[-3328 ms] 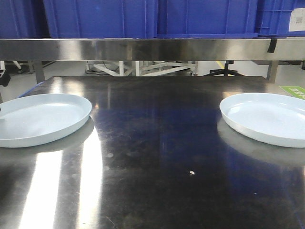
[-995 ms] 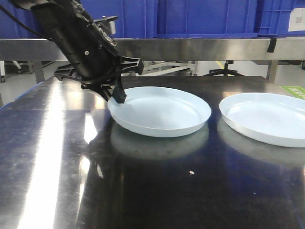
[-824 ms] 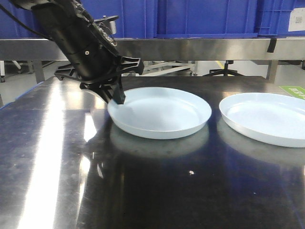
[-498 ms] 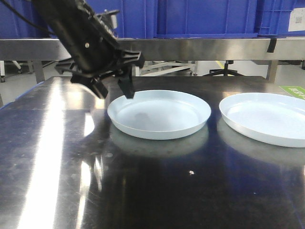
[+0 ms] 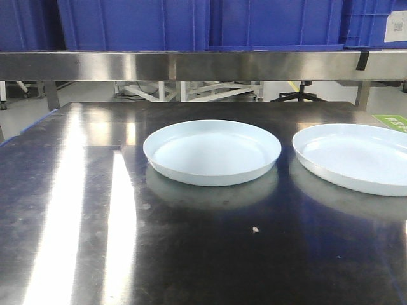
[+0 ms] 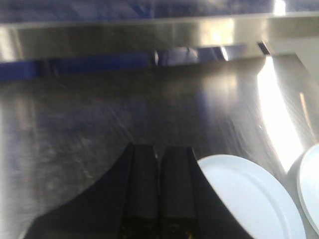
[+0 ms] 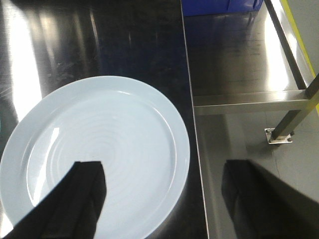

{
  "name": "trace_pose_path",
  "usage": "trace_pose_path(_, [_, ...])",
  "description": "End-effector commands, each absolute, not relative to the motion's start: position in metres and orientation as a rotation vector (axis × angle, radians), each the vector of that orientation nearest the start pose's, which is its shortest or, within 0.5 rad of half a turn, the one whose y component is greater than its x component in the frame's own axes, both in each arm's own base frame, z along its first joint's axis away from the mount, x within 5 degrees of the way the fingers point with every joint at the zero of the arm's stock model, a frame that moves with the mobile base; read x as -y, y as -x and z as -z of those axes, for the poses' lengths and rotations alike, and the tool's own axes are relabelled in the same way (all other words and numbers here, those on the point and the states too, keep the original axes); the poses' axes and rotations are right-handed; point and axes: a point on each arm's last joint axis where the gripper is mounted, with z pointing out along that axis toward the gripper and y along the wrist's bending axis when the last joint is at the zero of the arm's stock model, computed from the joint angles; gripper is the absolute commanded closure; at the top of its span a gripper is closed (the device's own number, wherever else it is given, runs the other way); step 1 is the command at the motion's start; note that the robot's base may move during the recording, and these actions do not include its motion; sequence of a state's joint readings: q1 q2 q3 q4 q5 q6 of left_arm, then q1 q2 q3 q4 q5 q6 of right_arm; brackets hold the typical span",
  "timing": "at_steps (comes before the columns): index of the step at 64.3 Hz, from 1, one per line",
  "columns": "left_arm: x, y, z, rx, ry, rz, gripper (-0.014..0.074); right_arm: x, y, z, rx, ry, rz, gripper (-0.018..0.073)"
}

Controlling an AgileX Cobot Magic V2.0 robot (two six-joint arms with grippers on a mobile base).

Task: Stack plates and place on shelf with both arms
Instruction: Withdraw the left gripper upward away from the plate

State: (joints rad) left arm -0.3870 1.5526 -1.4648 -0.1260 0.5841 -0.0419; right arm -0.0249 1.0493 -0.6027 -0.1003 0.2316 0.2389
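Note:
Two pale bluish-white plates lie apart on the dark steel tabletop (image 5: 191, 254): one at the centre (image 5: 212, 152), one at the right (image 5: 356, 157). The shelf's steel front rail (image 5: 203, 63) runs across above and behind them. Neither gripper shows in the front view. In the left wrist view my left gripper (image 6: 159, 149) is shut and empty, above the table left of the centre plate (image 6: 249, 199); the other plate (image 6: 310, 189) peeks in at the right edge. In the right wrist view my right gripper (image 7: 167, 167) is open above the right plate (image 7: 99, 144), straddling its right rim.
Big blue crates (image 5: 267, 22) stand on the shelf. The tabletop's right edge (image 7: 192, 99) runs just beside the right plate. Beyond it lie a lower steel surface, a cross bar (image 7: 249, 102) and a bolted post foot (image 7: 278, 135).
The left arm carried the left plate to the table's centre, set it down, opened and let go. It has since drawn back out of the front view. The right plate has not moved.

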Motion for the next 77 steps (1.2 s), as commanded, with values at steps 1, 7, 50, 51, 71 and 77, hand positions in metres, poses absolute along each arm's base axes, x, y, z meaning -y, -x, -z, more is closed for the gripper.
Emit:
trace_pose_path(1, [0.12,-0.307,-0.419,-1.995,-0.249,0.375,0.0511,0.008,-0.216,-0.289,-2.039,-0.177,-0.045,-0.0032])
trace_pose_path(7, [0.098,-0.29,-0.42,-1.973,-0.201,0.346,0.0511,0.008,-0.216,-0.289,-2.039,-0.177,-0.045,-0.0032])
trace_pose_path(50, [0.028,-0.154,-0.281,-1.917,-0.028,0.233,0.0511,0.008,-0.216,-0.289,-2.04,-0.177,-0.045,-0.0032])
trace_pose_path(51, [0.028,-0.152,-0.28,-1.914,-0.028,0.233,0.0511,0.008,-0.216,-0.289,-2.04,-0.177,-0.045,-0.0032])
trace_pose_path(71, [0.026,-0.141,-0.264,-1.951,-0.023,0.236,0.0512,0.008,-0.216,-0.289,-2.04,-0.177,-0.045,-0.0029])
trace_pose_path(77, [0.026,-0.141,-0.264,-1.951,-0.023,0.236,0.0512,0.008,-0.216,-0.289,-2.04,-0.177,-0.045,0.0046])
